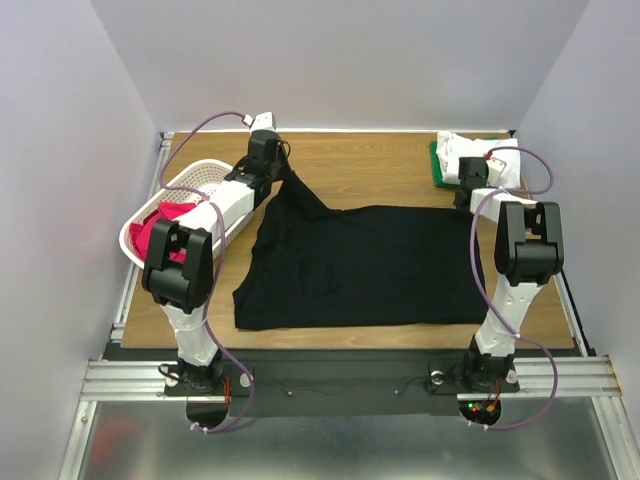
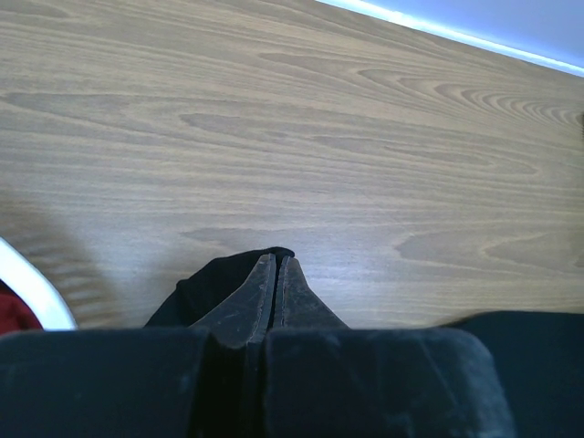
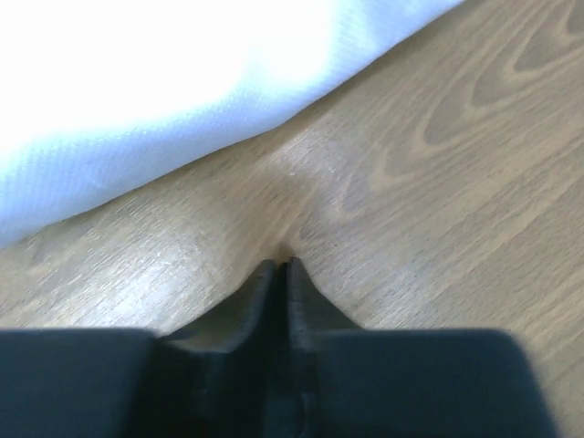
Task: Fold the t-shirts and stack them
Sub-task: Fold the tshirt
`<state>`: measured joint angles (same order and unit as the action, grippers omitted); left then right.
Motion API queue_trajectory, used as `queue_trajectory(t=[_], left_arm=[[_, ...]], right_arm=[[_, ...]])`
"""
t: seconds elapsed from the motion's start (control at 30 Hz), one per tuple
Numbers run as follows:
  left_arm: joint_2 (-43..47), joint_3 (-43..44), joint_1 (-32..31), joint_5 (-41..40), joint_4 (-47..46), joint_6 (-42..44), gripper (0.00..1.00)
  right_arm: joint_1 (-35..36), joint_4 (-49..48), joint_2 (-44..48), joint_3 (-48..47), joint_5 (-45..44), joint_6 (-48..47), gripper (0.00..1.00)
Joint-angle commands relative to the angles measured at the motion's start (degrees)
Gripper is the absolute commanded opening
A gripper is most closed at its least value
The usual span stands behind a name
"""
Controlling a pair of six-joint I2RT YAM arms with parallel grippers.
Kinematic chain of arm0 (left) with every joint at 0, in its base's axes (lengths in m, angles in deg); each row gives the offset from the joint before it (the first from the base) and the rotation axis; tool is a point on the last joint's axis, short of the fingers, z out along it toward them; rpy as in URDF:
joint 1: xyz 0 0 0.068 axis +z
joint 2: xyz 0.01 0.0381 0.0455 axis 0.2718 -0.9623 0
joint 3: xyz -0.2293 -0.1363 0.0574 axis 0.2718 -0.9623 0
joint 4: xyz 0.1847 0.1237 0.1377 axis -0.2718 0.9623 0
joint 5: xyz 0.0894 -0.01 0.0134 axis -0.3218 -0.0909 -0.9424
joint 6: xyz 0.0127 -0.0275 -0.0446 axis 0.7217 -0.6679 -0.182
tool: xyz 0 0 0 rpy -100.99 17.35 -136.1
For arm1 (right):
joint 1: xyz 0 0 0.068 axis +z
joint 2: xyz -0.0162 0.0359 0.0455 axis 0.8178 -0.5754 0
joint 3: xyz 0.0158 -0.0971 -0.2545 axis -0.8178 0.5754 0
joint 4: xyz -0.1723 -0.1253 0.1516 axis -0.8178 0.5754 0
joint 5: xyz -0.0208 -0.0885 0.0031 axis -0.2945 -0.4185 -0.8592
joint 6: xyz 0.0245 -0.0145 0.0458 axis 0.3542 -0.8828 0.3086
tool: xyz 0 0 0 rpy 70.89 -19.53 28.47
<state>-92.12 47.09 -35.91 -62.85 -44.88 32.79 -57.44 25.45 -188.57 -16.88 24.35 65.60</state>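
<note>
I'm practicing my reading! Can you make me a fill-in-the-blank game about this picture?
The big t-shirt pinched by the left hand is ___.
The pink t-shirts lie in a white ___.
The white t-shirt lies on the green t-shirt in the table's far ___ corner.
Missing words: black, basket, right.

Left arm (image 1: 185, 265) rises from its base, elbow bent high, forearm reaching far forward and slightly right; its left hand (image 2: 276, 263) points down with both fingers pressed tight together, a corner of the black t-shirt (image 1: 370, 265) pinched between them and drawn up off the rest; over to the right arm (image 1: 528, 245), elbow folded up, forearm stretched forward, wrist tipped down; the right hand (image 3: 279, 265) has its fingers closed flat against each other, tips aimed downward.
</note>
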Motion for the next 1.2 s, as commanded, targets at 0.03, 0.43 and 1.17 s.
queue_trajectory(t=[0.03, 0.43, 1.17], left_arm=[[5.98, -1.54, 0.28, 1.17, -1.54, 0.31, 0.00], [14.67, -9.44, 0.28, 4.15, -3.21, -3.56, 0.00], [48.50, -37.49, 0.10, 7.39, -0.75, -12.87, 0.00]], right_arm=[[-0.42, -1.12, 0.45, -0.72, -0.62, 0.04, 0.00], [-0.42, -1.12, 14.86, 8.68, 1.31, 1.00, 0.00], [-0.33, 11.00, 44.39, 27.05, 9.67, 1.09, 0.00]])
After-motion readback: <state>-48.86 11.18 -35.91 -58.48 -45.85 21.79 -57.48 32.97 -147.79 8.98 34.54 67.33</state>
